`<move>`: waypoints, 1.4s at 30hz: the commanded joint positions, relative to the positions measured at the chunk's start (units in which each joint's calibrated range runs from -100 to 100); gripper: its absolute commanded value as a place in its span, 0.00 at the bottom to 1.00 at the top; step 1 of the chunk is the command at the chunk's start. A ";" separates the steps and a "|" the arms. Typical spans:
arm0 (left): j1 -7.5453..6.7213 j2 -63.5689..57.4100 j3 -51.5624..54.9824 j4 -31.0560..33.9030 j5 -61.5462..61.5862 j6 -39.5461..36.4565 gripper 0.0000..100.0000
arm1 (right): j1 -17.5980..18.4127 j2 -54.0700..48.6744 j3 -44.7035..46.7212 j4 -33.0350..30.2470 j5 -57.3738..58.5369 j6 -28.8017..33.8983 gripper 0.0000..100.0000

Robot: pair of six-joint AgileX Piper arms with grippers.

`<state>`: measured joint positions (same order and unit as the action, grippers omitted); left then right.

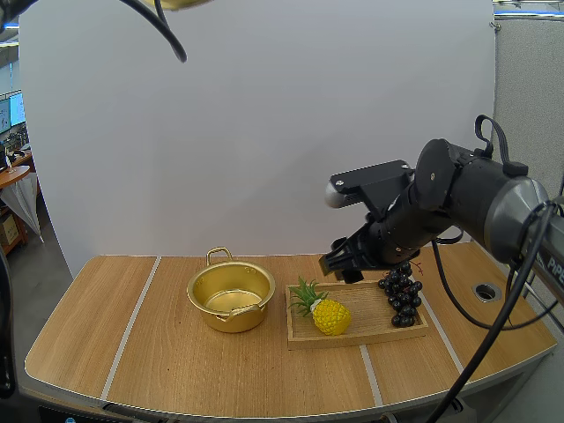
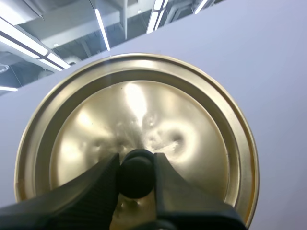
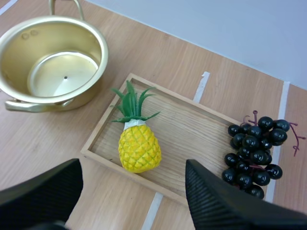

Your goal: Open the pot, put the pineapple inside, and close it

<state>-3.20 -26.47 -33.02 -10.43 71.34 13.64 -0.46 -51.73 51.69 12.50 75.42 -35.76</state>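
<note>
Wooden table, white screen behind, pineapple lay at the wooden tray's left end, crown slanting toward the pot, our right gripper gaped empty above, our left gripper pinched the knob of the lid.

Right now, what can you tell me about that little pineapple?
The pineapple is a small toy, plastic by the look: a yellow body with a diamond pattern, a white collar and a spiky green crown. It lies on its side in the wooden tray, at the end nearest the golden pot, crown pointing roughly that way. Only the tray touches it; the black grapes lie apart at the other end.
</note>
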 commanded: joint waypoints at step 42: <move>-0.18 -0.48 -0.70 0.20 -12.31 -0.63 0.00 | 2.36 40.80 -7.21 5.25 -7.35 -14.14 1.00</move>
<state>-3.20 -26.52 -33.27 -10.43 61.00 13.33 1.78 -15.15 44.99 18.17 72.39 -49.52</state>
